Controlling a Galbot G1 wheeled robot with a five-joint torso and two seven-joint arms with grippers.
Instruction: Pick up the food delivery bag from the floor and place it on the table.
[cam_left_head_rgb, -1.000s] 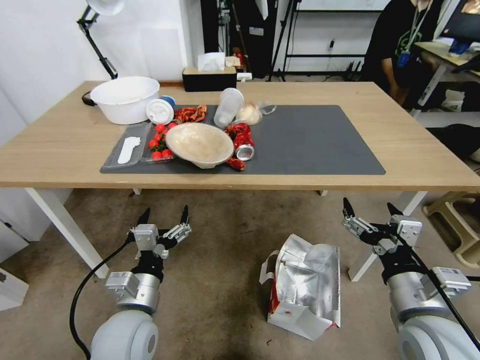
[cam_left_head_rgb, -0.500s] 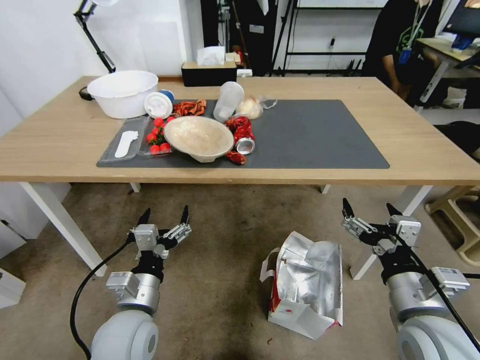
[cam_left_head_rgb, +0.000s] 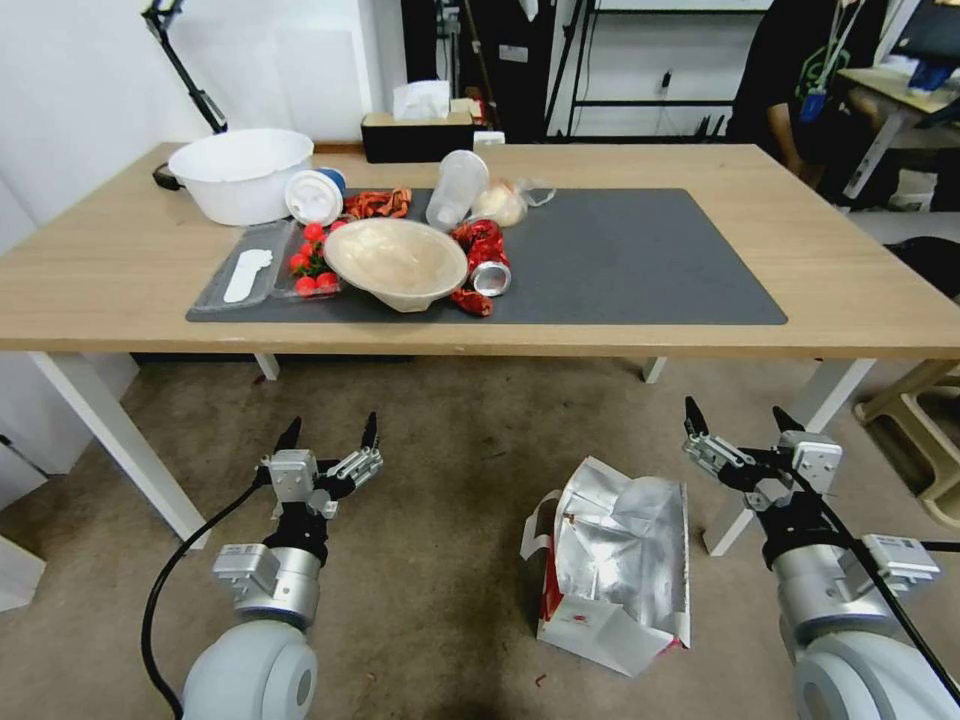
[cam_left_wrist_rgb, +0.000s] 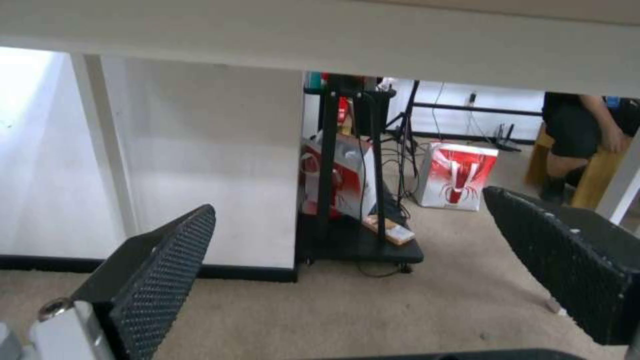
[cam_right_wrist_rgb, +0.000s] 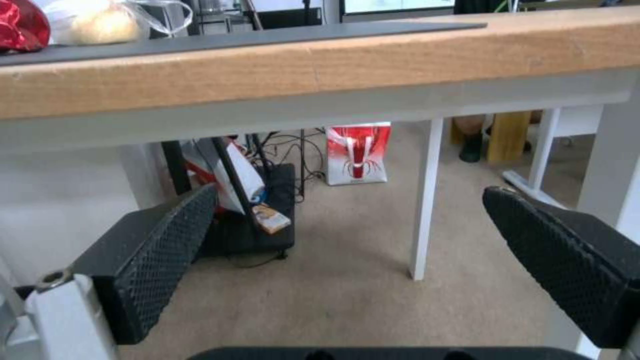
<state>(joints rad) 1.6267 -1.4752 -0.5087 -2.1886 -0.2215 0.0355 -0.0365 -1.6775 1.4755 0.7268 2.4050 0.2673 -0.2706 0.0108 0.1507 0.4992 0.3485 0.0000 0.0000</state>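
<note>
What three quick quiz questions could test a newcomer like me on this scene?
1. True or false: the food delivery bag already sits on the table.
2. Which gripper is nearer the bag: A) left gripper B) right gripper?
3. Fill in: both grippers' fingers are ___.

Key: 1. False, it lies on the floor. 2. B. 3. Open.

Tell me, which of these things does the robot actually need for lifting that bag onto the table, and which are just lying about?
Needed:
food delivery bag, on the floor
table
left gripper and right gripper, both open

Lying about:
white basin
beige bowl
crushed can
tissue box
</note>
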